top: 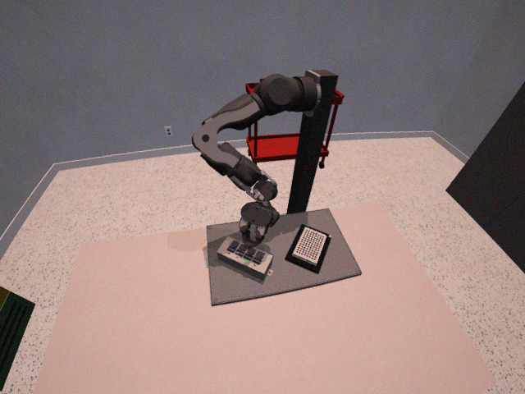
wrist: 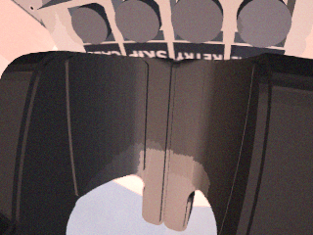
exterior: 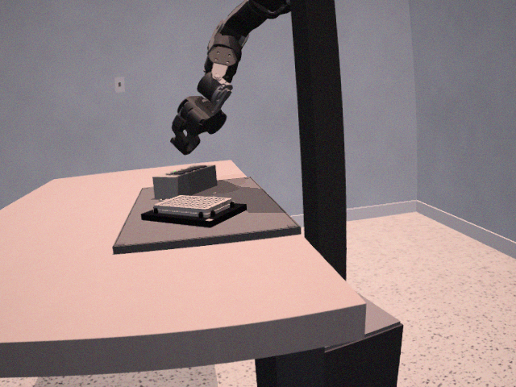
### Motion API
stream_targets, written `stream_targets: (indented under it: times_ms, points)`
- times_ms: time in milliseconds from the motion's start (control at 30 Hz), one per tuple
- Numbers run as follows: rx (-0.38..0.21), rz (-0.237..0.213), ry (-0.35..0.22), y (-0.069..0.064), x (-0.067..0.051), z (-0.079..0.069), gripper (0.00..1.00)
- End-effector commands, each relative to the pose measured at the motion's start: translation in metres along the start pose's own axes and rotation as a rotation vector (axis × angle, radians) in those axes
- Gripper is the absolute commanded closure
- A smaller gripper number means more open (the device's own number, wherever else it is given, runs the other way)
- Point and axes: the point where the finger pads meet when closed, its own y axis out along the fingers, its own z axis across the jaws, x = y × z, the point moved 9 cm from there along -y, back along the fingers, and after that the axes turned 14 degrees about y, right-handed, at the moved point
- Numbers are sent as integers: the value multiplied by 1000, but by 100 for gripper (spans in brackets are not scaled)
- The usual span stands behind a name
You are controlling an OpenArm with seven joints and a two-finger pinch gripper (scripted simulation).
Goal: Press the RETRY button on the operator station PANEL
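Inventory, big to small, for you at the station:

1. Table [exterior: 75, 266], pink top. Grey base plate [top: 296, 280] lies on it; all task items sit on that plate.
2. Arm column [exterior: 321, 125], dark, at the plate's rear edge.
3. Plate nest N1 [top: 291, 257], black, w/ 96-well plate E01 [top: 310, 245] seated in it, right of PANEL. Thin plastic, light, probably easy to nudge; don't touch.
4. PANEL [top: 237, 260], grey box, left part of plate. Four round buttons in a row; one green lamp [top: 245, 260] lit, second from left in top view. Labels readable in wrist view, so you can tell which is RETRY.
5. Gripper [exterior: 185, 146], fingers pressed together, holding nothing, hovers above PANEL, apart from it.

Handling: buttons look rigid, short-travel. Press straight down w/ closed tips on cap centre; no grasp needed.
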Motion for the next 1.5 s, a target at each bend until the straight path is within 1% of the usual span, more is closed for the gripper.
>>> stream_targets:
  times_ms: [0, 33, 1467]
  points:
    - [-13, -11, -2, -7, 8, 2, 100]
    - [-13, -12, -2, -13, 13, 4, 100]
    - [-13, -12, -2, -13, 13, 4, 100]
